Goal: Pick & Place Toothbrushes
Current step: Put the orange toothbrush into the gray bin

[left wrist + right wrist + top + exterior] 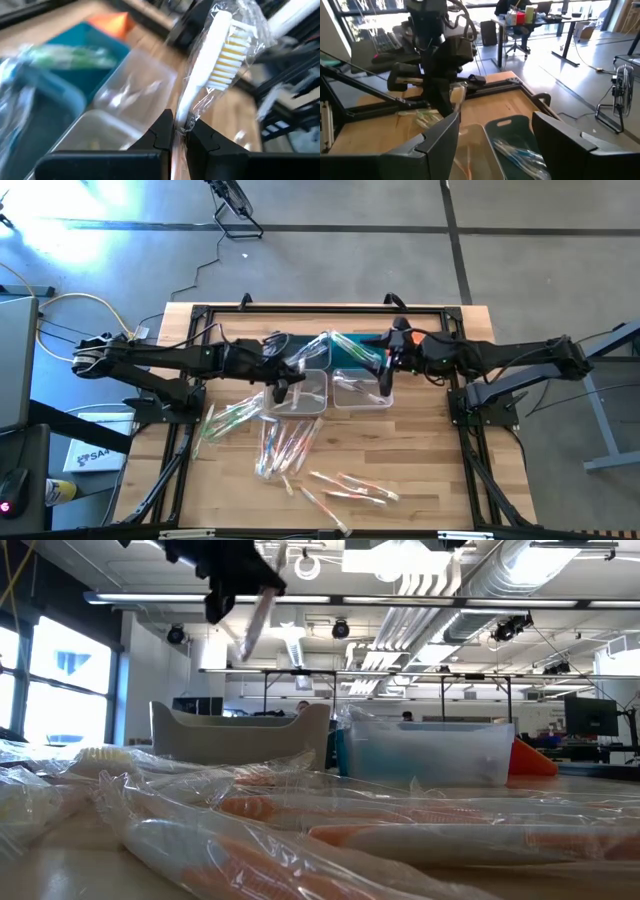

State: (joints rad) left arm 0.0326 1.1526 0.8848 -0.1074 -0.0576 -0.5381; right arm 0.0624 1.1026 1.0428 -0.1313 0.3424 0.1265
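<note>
Over the clear plastic bins at the middle of my wooden table, the left hand pinches a white-handled toothbrush in crinkly clear wrap, its bristled head sticking out past the fingertips. My right hand hangs spread wide and empty above the neighbouring bin. More wrapped toothbrushes lie scattered on the table.

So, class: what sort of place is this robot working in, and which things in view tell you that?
Probably an open-plan lab or workshop: exposed ceiling ducts, desks with monitors and an office chair behind the wooden table, on a bare concrete floor.
</note>
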